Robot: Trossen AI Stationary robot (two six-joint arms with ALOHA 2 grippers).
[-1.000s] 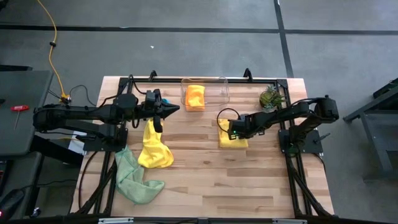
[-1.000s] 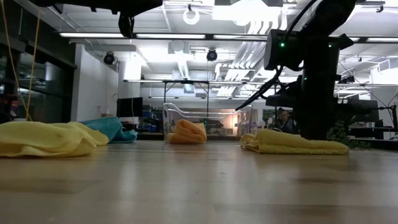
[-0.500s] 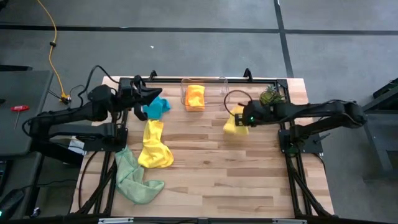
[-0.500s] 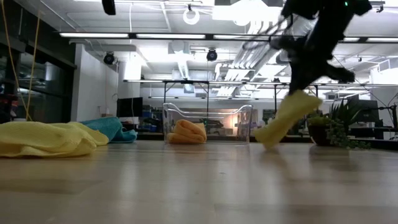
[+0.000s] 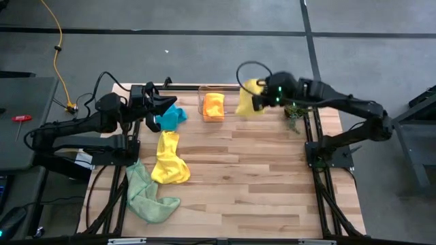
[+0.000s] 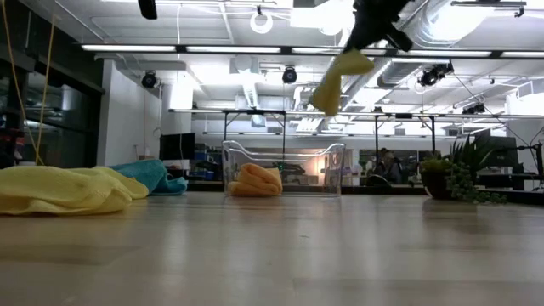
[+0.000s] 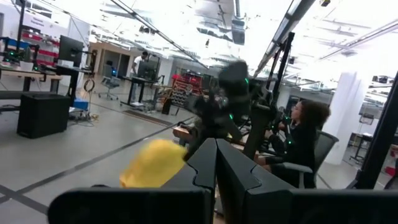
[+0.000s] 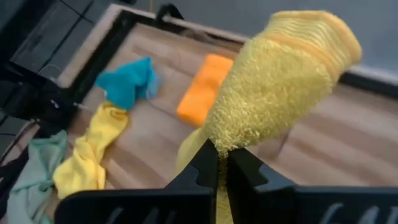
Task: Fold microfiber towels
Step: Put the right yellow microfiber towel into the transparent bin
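One folded yellow towel [image 6: 336, 81] hangs lengthwise down from right claw [image 5: 257, 102].

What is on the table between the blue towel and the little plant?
In the high view, the clear bin with the orange towel inside sits between the blue towel and the plant.

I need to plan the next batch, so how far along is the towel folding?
Done: a folded orange towel lies in the clear bin. In hand: the right gripper, fingers shut, holds a folded yellow towel in the air beside the bin. Left: the loose yellow towel, the light green towel and the teal towel by the shut left gripper.
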